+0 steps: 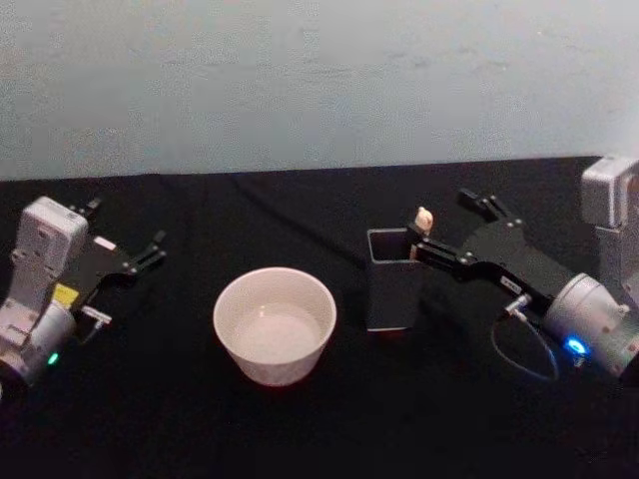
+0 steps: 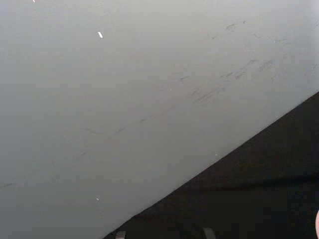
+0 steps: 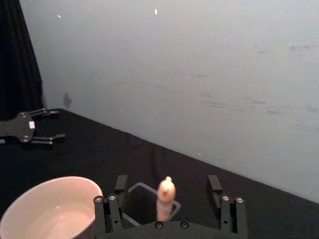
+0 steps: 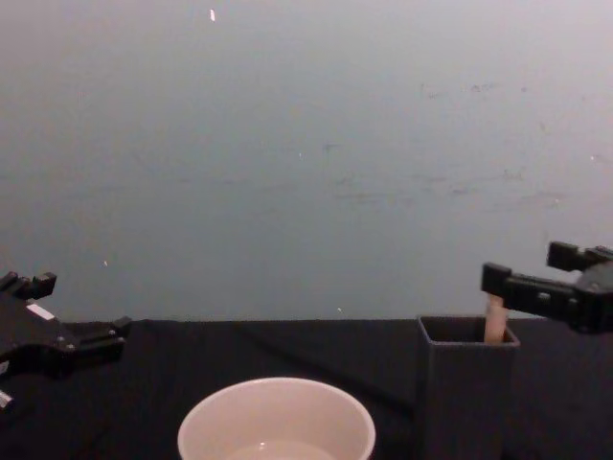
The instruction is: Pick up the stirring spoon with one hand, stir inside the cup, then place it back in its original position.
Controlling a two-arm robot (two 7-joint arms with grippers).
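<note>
The stirring spoon (image 1: pixel 423 219) stands upright in the dark grey holder box (image 1: pixel 390 284), right of the cup. Its cream handle tip (image 3: pixel 166 195) sticks out above the rim; the bowl is hidden inside the box. My right gripper (image 1: pixel 440 224) is open and level with the box's top, its fingers on either side of the handle tip without touching it (image 4: pixel 494 324). The wide off-white cup (image 1: pixel 275 324) sits upright at the table's middle. My left gripper (image 1: pixel 121 231) rests open at the far left, well away from the cup.
The black-covered table (image 1: pixel 329 429) runs back to a pale grey wall (image 4: pixel 306 144). The box (image 4: pixel 465 383) and cup (image 4: pixel 277 422) stand a small gap apart. Open tabletop lies in front of and behind the cup. A thin cable (image 1: pixel 524 354) loops under the right wrist.
</note>
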